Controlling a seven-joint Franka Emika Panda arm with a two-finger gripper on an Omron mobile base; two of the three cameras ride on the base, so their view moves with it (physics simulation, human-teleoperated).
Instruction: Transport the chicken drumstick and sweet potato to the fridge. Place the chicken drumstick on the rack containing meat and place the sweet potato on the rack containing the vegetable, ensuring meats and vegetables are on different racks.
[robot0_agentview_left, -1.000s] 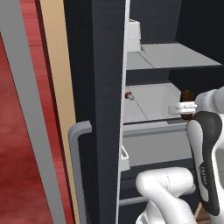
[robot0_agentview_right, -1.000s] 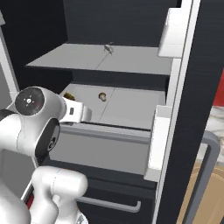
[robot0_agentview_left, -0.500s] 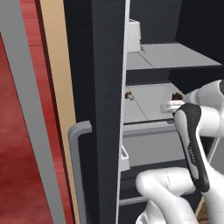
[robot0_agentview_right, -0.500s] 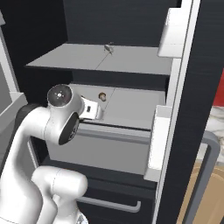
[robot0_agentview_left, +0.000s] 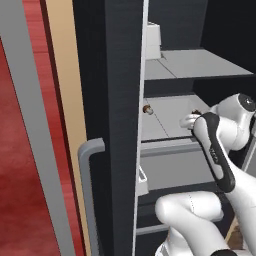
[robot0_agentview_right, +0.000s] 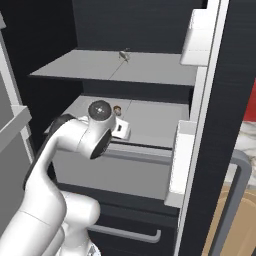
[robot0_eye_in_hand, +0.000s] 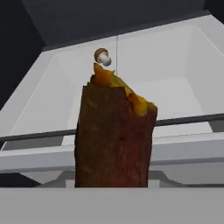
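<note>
Fridge (robot0_agentview_right: 235, 60): tall charcoal unit, door swung open; white door bins on the inner face; long grey bar handle (robot0_agentview_left: 87, 195) on the outer door.
Rack containing meat (robot0_agentview_right: 90, 67): flat light grey shelf with centre seam, upper level; one small pale item (robot0_agentview_right: 124, 55) lies near its back edge, at the seam; too small to identify.
Rack containing the vegetable (robot0_eye_in_hand: 175, 83): walled grey tray, directly below the flat shelf, thick front lip; a small mushroom (robot0_eye_in_hand: 103, 56), brown cap and pale stem, sits against its back wall just left of the seam.
Gripper (robot0_agentview_right: 121, 129): at the tray's front edge, left of centre; closed on the sweet potato.
Sweet potato (robot0_eye_in_hand: 114, 140): reddish-brown skin, torn orange flesh at the far end; held upright between the fingers, hanging over the front lip of the walled tray, not resting on it; well short of the mushroom.
</note>
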